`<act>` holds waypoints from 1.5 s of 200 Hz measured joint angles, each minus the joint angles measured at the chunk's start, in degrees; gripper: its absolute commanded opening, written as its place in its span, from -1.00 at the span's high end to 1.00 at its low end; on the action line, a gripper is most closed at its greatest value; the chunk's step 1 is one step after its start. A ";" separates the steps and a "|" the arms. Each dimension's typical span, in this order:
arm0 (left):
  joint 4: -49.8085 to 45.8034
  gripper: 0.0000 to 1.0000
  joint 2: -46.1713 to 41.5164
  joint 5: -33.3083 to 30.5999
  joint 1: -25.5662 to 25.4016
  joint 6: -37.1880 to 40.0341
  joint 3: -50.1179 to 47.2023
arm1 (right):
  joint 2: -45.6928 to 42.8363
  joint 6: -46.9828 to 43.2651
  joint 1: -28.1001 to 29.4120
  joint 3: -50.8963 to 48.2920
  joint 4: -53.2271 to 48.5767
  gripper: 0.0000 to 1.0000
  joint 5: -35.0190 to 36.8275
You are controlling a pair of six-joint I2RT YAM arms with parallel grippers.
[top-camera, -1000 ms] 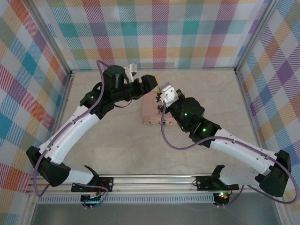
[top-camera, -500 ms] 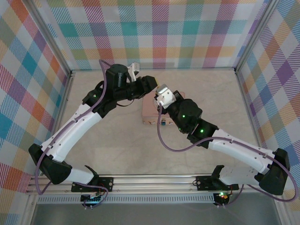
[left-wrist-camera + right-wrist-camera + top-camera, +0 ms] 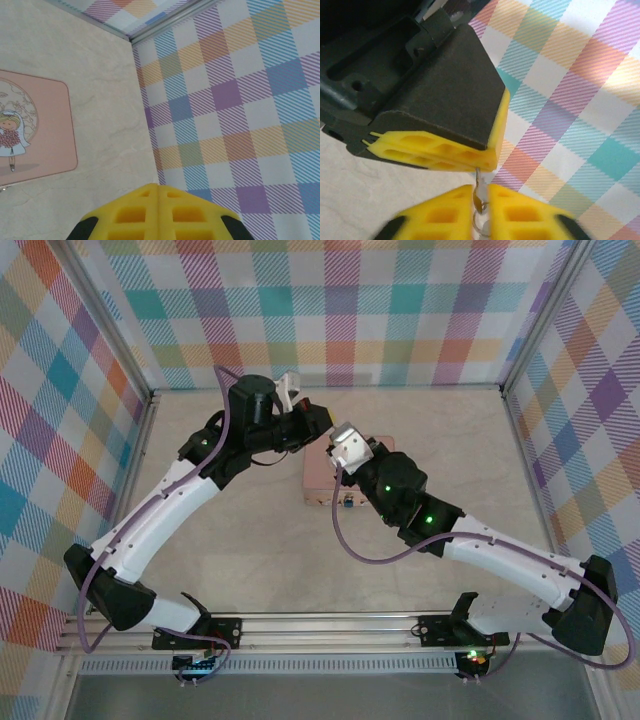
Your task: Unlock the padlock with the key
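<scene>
Hanging upright between the two tools, the key [image 3: 478, 186] had its lower part in the narrow gap of the right tool [image 3: 480, 200] and its upper end touching the tip of the left tool [image 3: 158, 212]. The right tool's jaws stood slightly apart; whether they pinched the key could not be told. The left tool's yellow fingertips were pressed flat together, closed; a grip on the key's top looked possible but was not plain. The tip-to-tip arrangement read as a hand-over, letting the thin piece pass across without dropping. The meeting point was near the far left corner of the pink tin [image 3: 50, 125], which lay flat on the surface [image 3: 100, 75].
</scene>
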 measured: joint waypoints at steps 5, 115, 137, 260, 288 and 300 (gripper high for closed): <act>0.00 1.00 0.09 -0.07 0.02 0.11 0.00 | -0.02 0.42 0.00 0.17 -0.96 0.22 0.07; 8.09 1.00 -5.77 -1.16 0.00 12.83 -18.12 | -11.89 40.94 -14.86 -3.23 -21.86 -0.07 -24.87; 12.22 1.00 -8.35 0.26 0.02 13.70 -22.77 | -12.61 51.04 -21.00 -8.87 -17.59 -0.07 -37.20; 33.64 1.00 -13.81 7.54 -0.37 11.23 -34.88 | -4.61 88.46 -25.68 -25.11 31.39 0.06 -60.46; 35.41 1.00 -14.58 8.09 -0.83 10.38 -35.69 | -4.24 90.20 -25.68 -25.07 34.91 0.14 -61.42; 36.24 1.00 -14.62 8.17 -1.09 10.25 -35.69 | -3.76 90.60 -25.68 -24.92 35.67 0.14 -61.68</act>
